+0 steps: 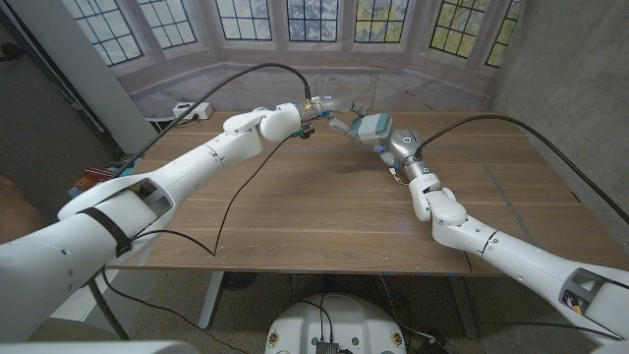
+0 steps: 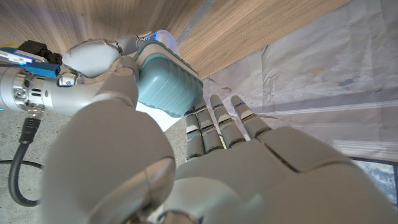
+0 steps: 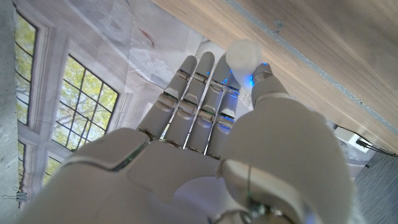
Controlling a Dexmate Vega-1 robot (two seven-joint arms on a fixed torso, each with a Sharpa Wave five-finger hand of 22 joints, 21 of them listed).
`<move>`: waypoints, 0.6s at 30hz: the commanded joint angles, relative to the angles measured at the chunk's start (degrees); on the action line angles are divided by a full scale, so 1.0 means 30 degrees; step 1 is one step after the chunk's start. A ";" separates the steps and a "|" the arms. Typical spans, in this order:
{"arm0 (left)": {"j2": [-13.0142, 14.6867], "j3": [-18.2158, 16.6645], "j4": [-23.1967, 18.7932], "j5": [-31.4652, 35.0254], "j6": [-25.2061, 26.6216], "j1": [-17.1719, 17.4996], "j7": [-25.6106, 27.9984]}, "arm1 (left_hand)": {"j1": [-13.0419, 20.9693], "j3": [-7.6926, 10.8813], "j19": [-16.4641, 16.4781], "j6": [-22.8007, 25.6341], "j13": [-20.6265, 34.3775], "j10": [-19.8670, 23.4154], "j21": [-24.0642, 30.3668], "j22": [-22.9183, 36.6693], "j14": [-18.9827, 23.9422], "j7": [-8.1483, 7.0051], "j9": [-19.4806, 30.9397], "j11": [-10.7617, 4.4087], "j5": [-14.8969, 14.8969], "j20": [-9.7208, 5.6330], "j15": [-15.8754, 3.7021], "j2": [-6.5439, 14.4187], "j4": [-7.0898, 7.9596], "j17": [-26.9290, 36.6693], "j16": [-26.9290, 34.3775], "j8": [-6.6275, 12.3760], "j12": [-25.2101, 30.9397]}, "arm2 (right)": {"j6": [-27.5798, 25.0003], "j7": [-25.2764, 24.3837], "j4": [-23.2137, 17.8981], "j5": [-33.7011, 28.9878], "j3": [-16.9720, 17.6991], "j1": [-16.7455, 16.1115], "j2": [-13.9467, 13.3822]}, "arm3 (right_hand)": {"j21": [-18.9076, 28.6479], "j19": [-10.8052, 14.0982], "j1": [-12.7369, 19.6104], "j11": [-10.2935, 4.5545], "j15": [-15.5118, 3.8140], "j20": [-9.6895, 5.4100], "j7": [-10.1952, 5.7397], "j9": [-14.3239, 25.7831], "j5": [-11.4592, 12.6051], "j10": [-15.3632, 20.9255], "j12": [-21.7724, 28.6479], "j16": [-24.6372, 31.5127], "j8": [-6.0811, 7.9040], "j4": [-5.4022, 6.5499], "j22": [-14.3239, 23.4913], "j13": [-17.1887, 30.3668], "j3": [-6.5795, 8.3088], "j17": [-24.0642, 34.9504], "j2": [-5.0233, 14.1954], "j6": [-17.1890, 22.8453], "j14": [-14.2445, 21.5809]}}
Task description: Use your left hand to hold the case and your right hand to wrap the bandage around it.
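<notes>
- Case (image 1: 374,125): a ribbed pale-teal box, held up over the far middle of the wooden table (image 1: 324,211), between the two hands.
- Left hand (image 1: 334,106): it reaches in from the far left. The left wrist view shows its thumb lying against the case (image 2: 169,86) while the other fingers (image 2: 219,124) stretch out straight below it, so the contact looks partial. I cannot tell whether this is a firm clamp.
- Right hand (image 1: 393,146): it meets the case from the near right side. In the right wrist view its fingers (image 3: 198,93) lie straight and close together, with a white rounded thing, probably the bandage roll (image 3: 244,56), at the thumb tip. It appears pinched there, though the pinch itself is partly hidden.
- Step in hand, as I judge it: the left hand has to hold the case securely while the right hand wraps the bandage round it.
- Doing it well: curl the left fingers round the ribbed body so thumb and fingers oppose each other, and grip near one end so the middle stays free for the bandage.
- Keep the case lifted off the table, so that the roll can pass underneath.
- Risk: with such a loose left hold, pulling on the bandage could twist the case or drag it out.
</notes>
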 commanded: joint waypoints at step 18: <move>0.0203 -0.0190 -0.0435 -0.0388 0.0333 0.0404 -0.0435 | -0.0403 0.0100 0.0025 0.1748 0.0117 0.0739 -0.0059 0.0020 -0.0021 -0.0781 0.0058 -0.0710 0.0122 0.0073 0.0134 0.0708 0.0093 0.0046 0.0057 0.7281 0.0159 | 0.0476 -0.0527 0.0119 -0.0097 0.0215 0.0537 0.0145 | 0.0027 0.0118 0.0146 -0.0023 -0.1730 -0.0088 0.0001 0.0086 0.0047 0.0186 -0.0122 -0.0099 0.0100 0.0012 0.0077 0.0029 0.0115 0.0090 0.0020 0.0128 0.0230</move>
